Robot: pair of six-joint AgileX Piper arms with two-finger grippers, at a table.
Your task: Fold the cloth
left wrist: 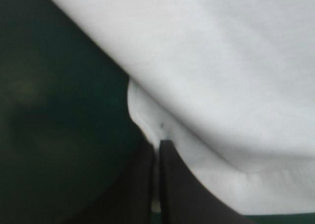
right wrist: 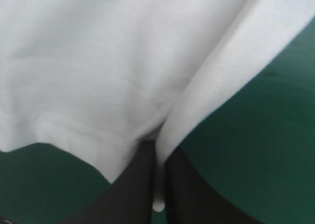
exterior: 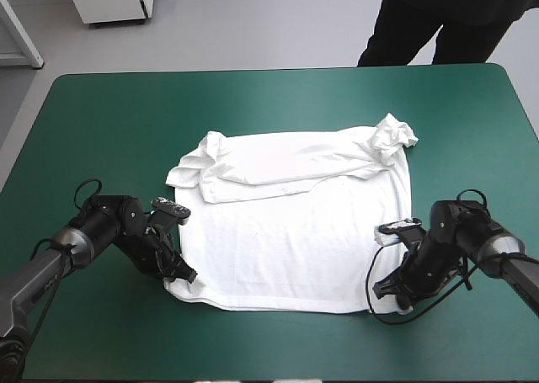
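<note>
The white T-shirt (exterior: 295, 231) lies spread flat on the teal-green cover, its sleeves and collar end folded down across its far part. My left gripper (exterior: 184, 273) is at the shirt's near left corner, shut on the hem. In the left wrist view the T-shirt (left wrist: 221, 76) fills the space ahead and a strip of hem runs between the black fingers (left wrist: 177, 184) of the left gripper (left wrist: 158, 145). My right gripper (exterior: 392, 289) is at the near right corner, shut on the T-shirt (right wrist: 123, 61); cloth shows between the closed fingers (right wrist: 187, 189) of the right gripper (right wrist: 158, 150).
Bare teal-green cover (exterior: 109, 114) surrounds the shirt on all sides, widest at the far edge and at both ends. The table's near edge lies close behind both grippers.
</note>
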